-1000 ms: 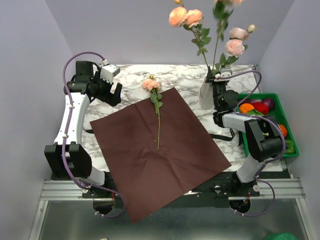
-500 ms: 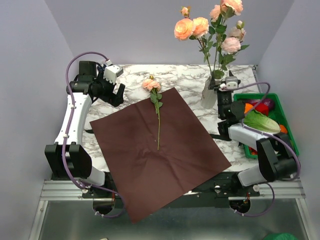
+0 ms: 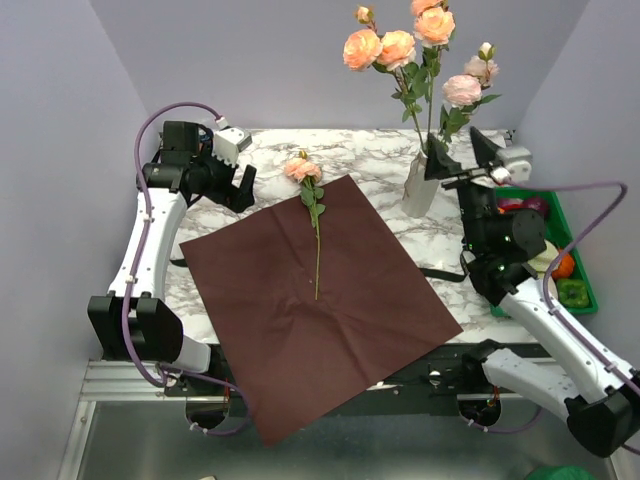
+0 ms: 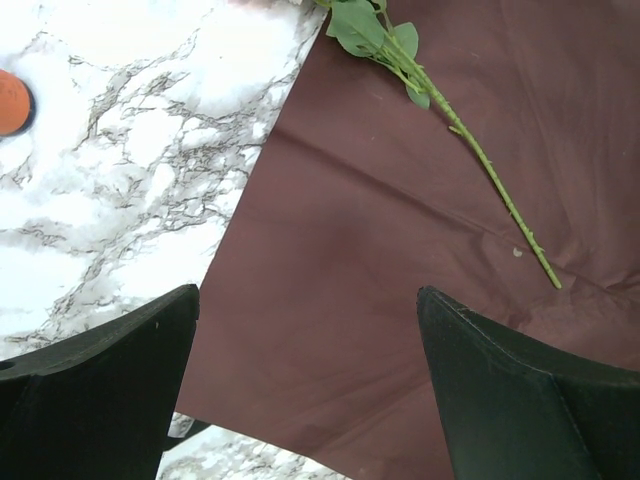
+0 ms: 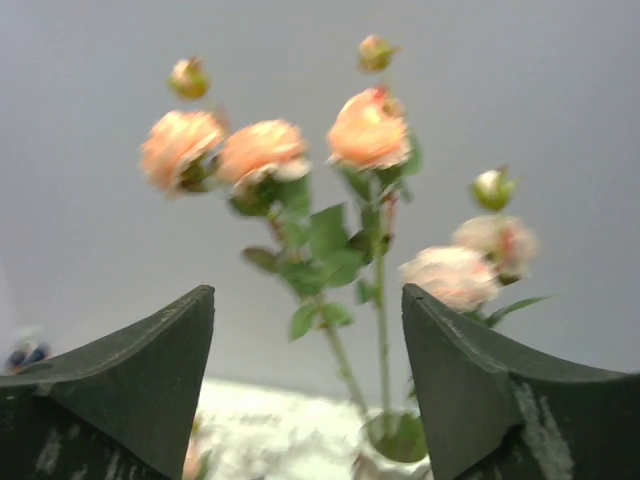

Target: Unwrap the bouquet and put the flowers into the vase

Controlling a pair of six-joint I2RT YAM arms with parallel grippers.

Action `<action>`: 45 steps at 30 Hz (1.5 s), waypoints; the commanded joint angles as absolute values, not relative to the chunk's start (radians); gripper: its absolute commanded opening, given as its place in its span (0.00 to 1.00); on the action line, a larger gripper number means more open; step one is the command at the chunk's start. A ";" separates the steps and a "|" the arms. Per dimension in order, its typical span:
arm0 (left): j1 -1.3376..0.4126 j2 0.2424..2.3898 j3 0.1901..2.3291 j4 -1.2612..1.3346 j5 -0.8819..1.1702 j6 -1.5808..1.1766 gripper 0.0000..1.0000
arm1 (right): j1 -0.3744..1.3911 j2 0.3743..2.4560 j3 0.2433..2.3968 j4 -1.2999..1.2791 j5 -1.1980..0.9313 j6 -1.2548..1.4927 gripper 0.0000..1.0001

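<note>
The dark red paper (image 3: 310, 300) lies unwrapped and flat on the marble table. One rose (image 3: 302, 169) rests on it, its stem (image 4: 480, 160) pointing toward the near edge. Several flowers (image 3: 400, 50) stand in the white vase (image 3: 418, 192) at the back right. My right gripper (image 3: 458, 158) is open just right of the vase and holds nothing; in the right wrist view my right gripper (image 5: 308, 292) faces the flowers (image 5: 365, 135) and the vase rim (image 5: 395, 445). My left gripper (image 3: 240, 190) hovers open over the paper's left edge (image 4: 260, 200), with my left gripper (image 4: 308, 295) empty.
A green bin (image 3: 582, 302) of toy fruit and vegetables sits at the right edge behind my right arm. A black ribbon (image 3: 438, 272) lies beside the paper's right side. An orange round thing (image 4: 10, 100) is at the far left on the marble.
My right gripper has opened wider and drawn back and up from the vase, leaving the flowers standing in it. My left gripper has edged slightly right.
</note>
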State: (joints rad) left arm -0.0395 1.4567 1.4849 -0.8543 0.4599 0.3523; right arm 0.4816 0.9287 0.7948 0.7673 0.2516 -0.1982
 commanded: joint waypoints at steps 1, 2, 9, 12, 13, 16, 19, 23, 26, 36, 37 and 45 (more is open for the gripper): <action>-0.040 1.385 1.467 -0.828 0.430 0.310 0.99 | 0.633 1.034 0.997 0.151 0.248 -0.132 0.85; -0.040 1.379 1.459 -0.827 0.419 0.307 0.99 | 0.661 1.073 1.030 0.046 0.286 -0.115 0.86; -0.040 1.325 1.427 -0.842 0.400 0.279 0.99 | 0.804 1.480 1.411 -0.362 0.301 0.086 1.00; -0.040 1.302 1.436 -0.859 0.373 0.279 0.99 | 0.802 1.647 1.557 -0.469 0.238 0.165 1.00; -0.040 1.287 1.440 -0.870 0.367 0.282 0.99 | 0.802 1.690 1.610 -0.503 0.226 0.182 1.00; -0.038 1.256 1.436 -0.880 0.348 0.284 0.99 | 0.804 1.863 1.770 -0.606 0.189 0.233 1.00; -0.038 1.235 1.427 -0.887 0.342 0.276 0.99 | 0.802 2.026 1.946 -0.708 0.167 0.264 1.00; -0.038 1.218 1.413 -0.899 0.327 0.272 0.99 | 0.798 2.163 2.118 -0.810 0.138 0.279 1.00; -0.038 1.197 1.394 -0.899 0.324 0.287 0.99 | 0.779 2.206 2.157 -0.810 0.114 0.290 1.00; -0.038 1.184 1.364 -0.900 0.354 0.311 0.99 | 0.735 2.316 2.174 -0.839 0.069 0.324 0.95; -0.038 1.187 1.365 -0.899 0.362 0.311 0.99 | 0.735 2.327 2.171 -0.842 0.068 0.328 0.92; -0.038 1.196 1.362 -0.891 0.380 0.316 0.99 | 0.735 2.393 2.174 -0.842 0.034 0.368 0.83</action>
State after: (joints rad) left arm -0.0395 1.2007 1.3727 -0.8883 0.3523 0.3058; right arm 0.7273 2.3608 2.1662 -0.8143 0.0784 0.3355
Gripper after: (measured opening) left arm 0.988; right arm 0.848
